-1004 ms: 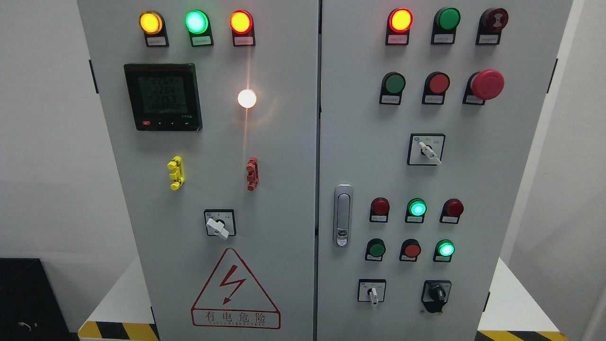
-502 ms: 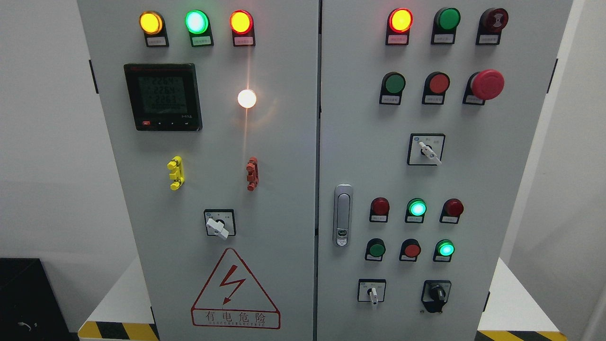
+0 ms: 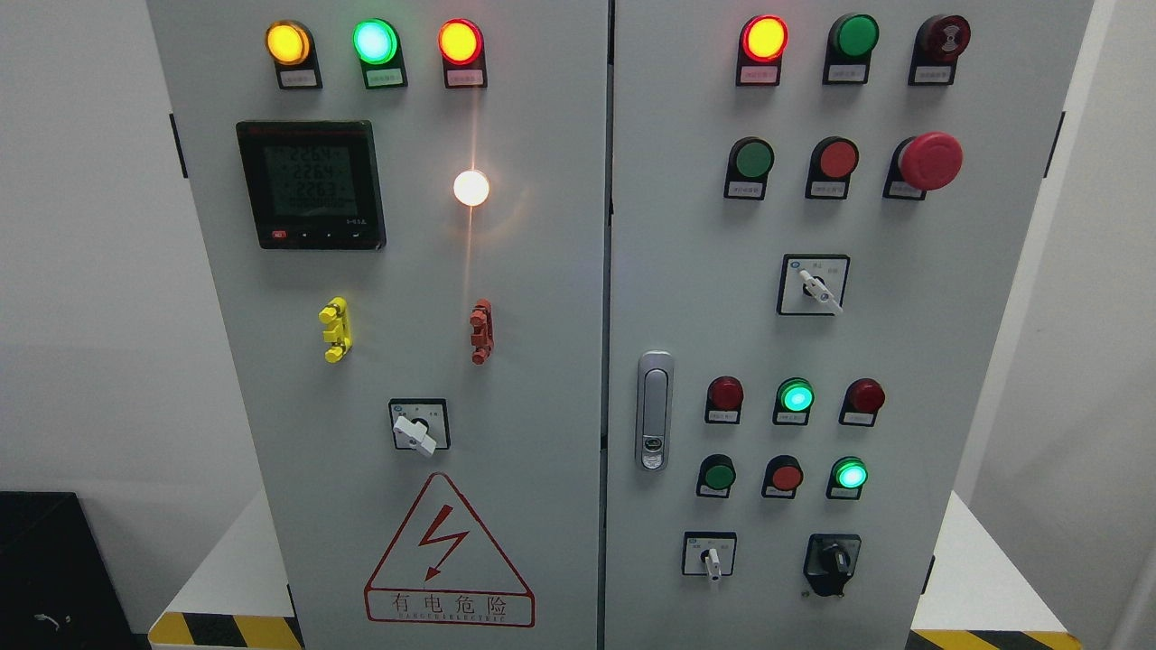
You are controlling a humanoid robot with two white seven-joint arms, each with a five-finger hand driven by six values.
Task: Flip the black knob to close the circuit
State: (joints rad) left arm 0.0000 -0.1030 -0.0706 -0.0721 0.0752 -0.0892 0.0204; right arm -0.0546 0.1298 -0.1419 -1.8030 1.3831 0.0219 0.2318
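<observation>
Nothing has moved since the earlier frames; neither hand is in view, so their state cannot be told. Cabinet [image 3: 542, 271] stands upright. Black knob [image 3: 833, 561] sits low on its right door: judged rigid, small, best pinched across its raised rib.

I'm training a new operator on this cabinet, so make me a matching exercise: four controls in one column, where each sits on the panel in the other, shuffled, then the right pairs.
Things:
1. black knob
2. red mushroom button
3. digital meter
4. warning triangle

Places:
A. upper left of the left door
B. bottom right of the right door
C. bottom of the left door
D. upper right of the right door

Pairs: 1-B, 2-D, 3-A, 4-C
</observation>
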